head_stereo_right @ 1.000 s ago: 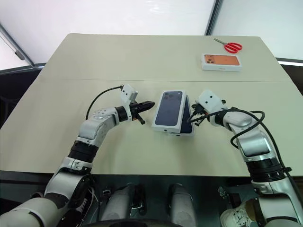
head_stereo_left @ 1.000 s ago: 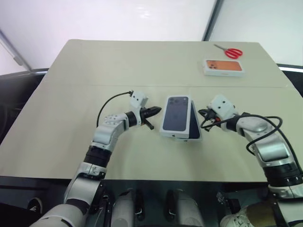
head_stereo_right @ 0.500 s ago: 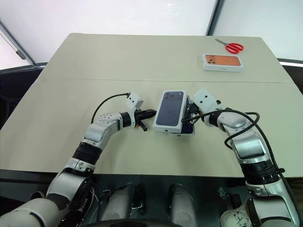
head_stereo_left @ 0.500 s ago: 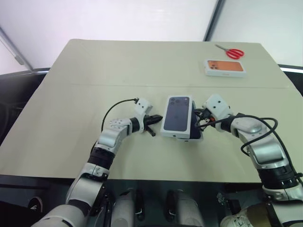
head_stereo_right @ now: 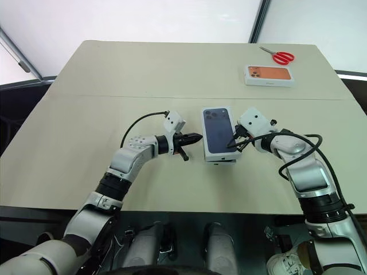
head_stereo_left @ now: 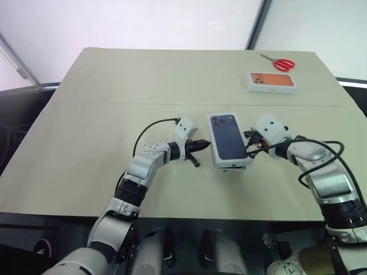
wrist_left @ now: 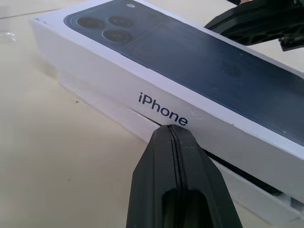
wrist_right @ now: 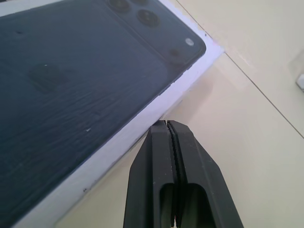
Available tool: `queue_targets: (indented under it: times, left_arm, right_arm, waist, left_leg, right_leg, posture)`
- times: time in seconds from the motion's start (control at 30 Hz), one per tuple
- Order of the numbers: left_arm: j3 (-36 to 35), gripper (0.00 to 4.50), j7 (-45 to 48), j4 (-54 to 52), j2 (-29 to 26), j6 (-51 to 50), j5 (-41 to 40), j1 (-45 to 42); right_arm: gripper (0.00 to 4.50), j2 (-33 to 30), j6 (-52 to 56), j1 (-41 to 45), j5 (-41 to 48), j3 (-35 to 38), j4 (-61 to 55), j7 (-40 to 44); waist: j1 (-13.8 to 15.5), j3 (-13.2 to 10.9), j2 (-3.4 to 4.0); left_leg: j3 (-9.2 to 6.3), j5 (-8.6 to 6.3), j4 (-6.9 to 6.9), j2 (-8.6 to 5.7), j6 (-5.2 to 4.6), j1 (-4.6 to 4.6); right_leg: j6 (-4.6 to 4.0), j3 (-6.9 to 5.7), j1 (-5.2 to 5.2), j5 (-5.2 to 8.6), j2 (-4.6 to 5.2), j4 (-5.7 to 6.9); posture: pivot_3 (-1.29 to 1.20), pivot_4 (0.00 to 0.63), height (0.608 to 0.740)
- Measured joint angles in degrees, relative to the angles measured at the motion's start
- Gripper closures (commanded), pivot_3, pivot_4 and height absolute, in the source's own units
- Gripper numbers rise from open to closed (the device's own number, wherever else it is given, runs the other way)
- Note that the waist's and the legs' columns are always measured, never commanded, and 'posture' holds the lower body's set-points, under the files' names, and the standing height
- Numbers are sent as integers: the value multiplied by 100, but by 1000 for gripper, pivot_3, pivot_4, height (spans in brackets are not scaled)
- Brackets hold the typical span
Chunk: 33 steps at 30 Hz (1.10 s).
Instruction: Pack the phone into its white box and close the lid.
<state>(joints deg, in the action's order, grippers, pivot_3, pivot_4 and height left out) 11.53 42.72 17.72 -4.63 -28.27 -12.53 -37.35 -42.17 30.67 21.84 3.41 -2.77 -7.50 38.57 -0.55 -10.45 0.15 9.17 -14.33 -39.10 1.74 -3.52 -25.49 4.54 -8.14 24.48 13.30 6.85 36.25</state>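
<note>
White cardboard, with a dark phone printed on top, is sitting at the middle of the beige table (head_stereo_left: pixel 86 114): this is the lid (head_stereo_left: pixel 229 137), lying over the white box (wrist_left: pixel 256 190), whose pale edge is peeking out beneath the lid's long side in the left wrist view (the lid is not fully seated there, a dark gap showing between the two). The phone itself cannot be seen. The left gripper (head_stereo_left: pixel 205 144) is pointing at the lid's left side, its two black fingers pressed together and holding nothing, tip at the wall under the "iPhone" lettering. The right gripper (head_stereo_left: pixel 250 148) is meeting the lid's right edge, fingers likewise pinched together and empty. Far off near the table's back right corner are lying a box with an orange phone picture (head_stereo_left: pixel 272 81) and red scissors (head_stereo_left: pixel 278 63).
</note>
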Motion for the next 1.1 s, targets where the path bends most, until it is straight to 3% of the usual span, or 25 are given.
queue_targets:
  times: [1.1]
  left_arm:
    - [-108, 4500, -138, -254, -32, -134, -11, 238]
  right_arm:
    - [4464, 106, 307, -184, 4, -22, -130, 132]
  waist:
    - [-1, 0, 0]
  left_leg:
    - [-1, 0, -1, 0, 0, 0]
  right_leg:
    - [0, 0, 0, 0, -1, 1]
  posture:
    - [0, 150, 738]
